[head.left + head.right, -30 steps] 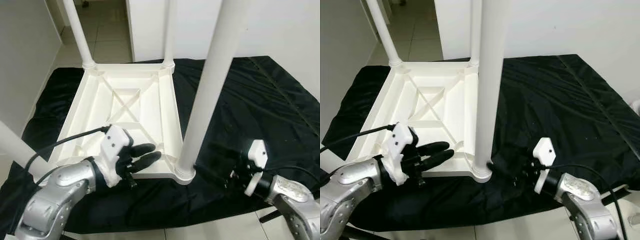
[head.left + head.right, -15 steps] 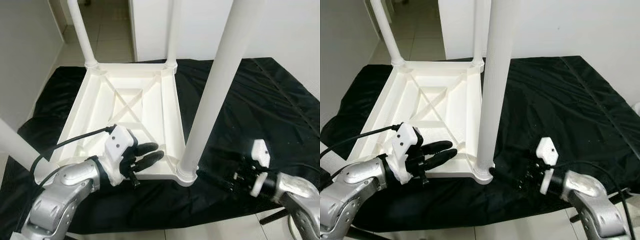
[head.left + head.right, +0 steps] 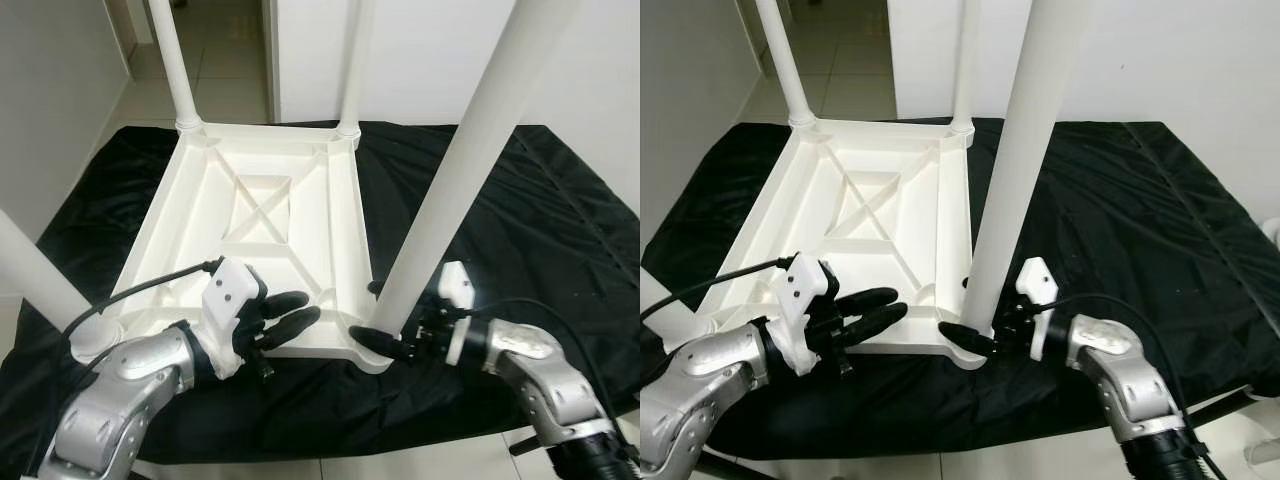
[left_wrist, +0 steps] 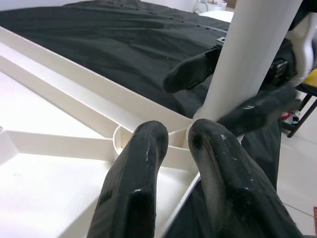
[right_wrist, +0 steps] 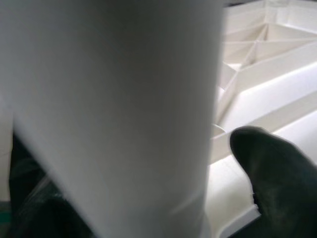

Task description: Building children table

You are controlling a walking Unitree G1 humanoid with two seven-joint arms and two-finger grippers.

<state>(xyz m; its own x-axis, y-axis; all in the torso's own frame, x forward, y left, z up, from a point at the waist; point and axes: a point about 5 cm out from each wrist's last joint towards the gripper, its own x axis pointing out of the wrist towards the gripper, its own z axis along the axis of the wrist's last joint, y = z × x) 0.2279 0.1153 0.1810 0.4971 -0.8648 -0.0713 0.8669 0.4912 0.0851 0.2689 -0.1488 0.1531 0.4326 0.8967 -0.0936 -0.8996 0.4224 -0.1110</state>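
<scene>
While a crumpled black cloth (image 3: 520,220) covers the low surface, an upturned white plastic children's table top (image 3: 260,240) with moulded ribs and a cross brace lies flat on the cloth's left half, its underside facing up. Four white round plastic legs rise from its corners: the two far legs (image 3: 172,60) stand upright in their sockets, a near-left leg (image 3: 30,270) crosses the frame edge, and the near-right leg (image 3: 460,170) leans a little toward the right as it climbs out of its corner socket (image 3: 372,352). Pale floor tiles (image 3: 225,60) and a white wall (image 3: 420,60) lie beyond the cloth. The right gripper (image 3: 980,322) reaches in from the right at the foot of the near-right leg, its two black fingers (image 4: 190,72) spread to either side of the leg's base; whether they press on it I cannot tell. The left gripper (image 3: 290,315) rests over the table top's near rim, close to that same corner, its two black fingers (image 4: 141,168) held slightly apart with nothing between them, the tips just short of the socket
</scene>
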